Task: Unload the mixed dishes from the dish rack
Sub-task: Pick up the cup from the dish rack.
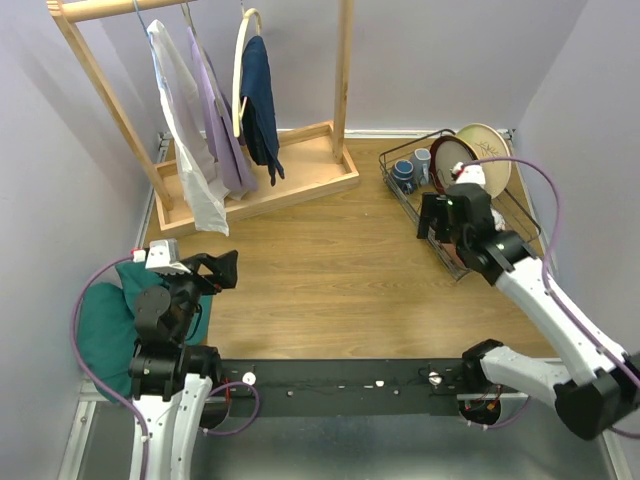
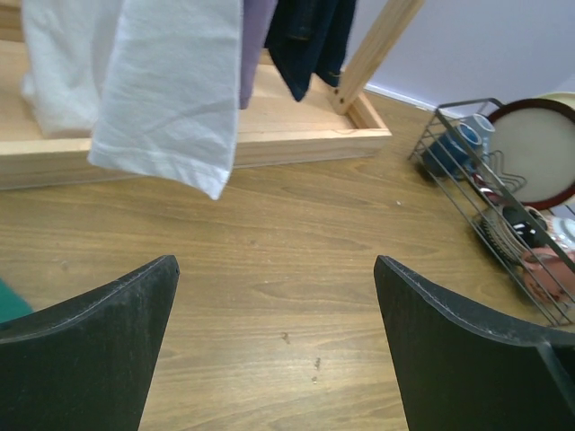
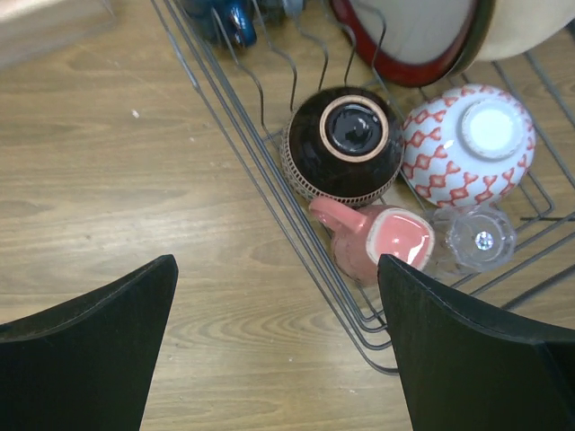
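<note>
The dish rack (image 1: 396, 190) stands loaded at the far right of the table (image 1: 330, 280). The right gripper (image 3: 277, 265) hovers over the rack's near left wall, jaws spread wide and empty. The left gripper (image 2: 277, 265) sits at the near left, likewise wide and empty, well apart from the rack. Two plates, the cream one (image 3: 530, 27) and the red-rimmed one (image 3: 404, 36), stand upright at the far end. Nearer lie an upturned dark bowl (image 3: 346, 144) and a red-patterned bowl (image 3: 467, 144), then an upturned pink mug (image 3: 373, 241) touching a clear glass (image 3: 482, 238). The step in hand appears to be the approach to a first pick. Shift right until both fingers clear the wire wall, straddle one item only, and descend between the tines without nudging the glass.
</note>
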